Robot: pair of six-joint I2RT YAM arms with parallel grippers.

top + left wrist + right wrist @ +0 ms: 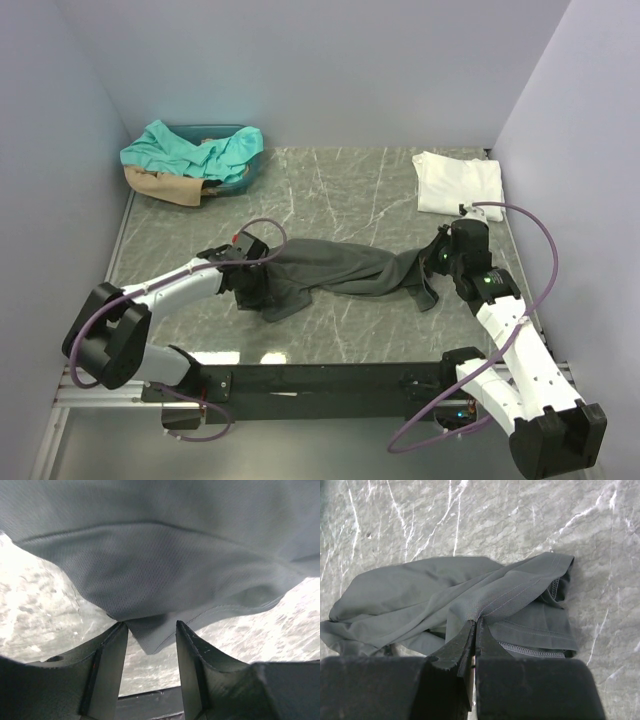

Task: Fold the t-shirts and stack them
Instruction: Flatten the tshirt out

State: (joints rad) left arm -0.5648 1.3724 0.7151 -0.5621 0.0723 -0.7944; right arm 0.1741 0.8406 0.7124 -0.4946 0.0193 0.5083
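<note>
A dark charcoal t-shirt (345, 268) lies bunched and stretched across the marble table between my two grippers. My right gripper (435, 265) is shut on a stitched seam at its right end, and the right wrist view shows the jaws (477, 619) pinched on that seam with the shirt (420, 595) spread beyond them. My left gripper (255, 290) sits at the shirt's left end. In the left wrist view its jaws (150, 625) stand apart, and a corner of the shirt (165, 555) hangs between the tips, unpinched. A folded white t-shirt (457, 183) lies at the back right.
A teal bin (245, 172) at the back left holds a crumpled teal t-shirt (175, 148) and a tan one (160, 185) that spills over its front. Grey walls close in the table (340, 190) on three sides. Purple cables loop off both arms.
</note>
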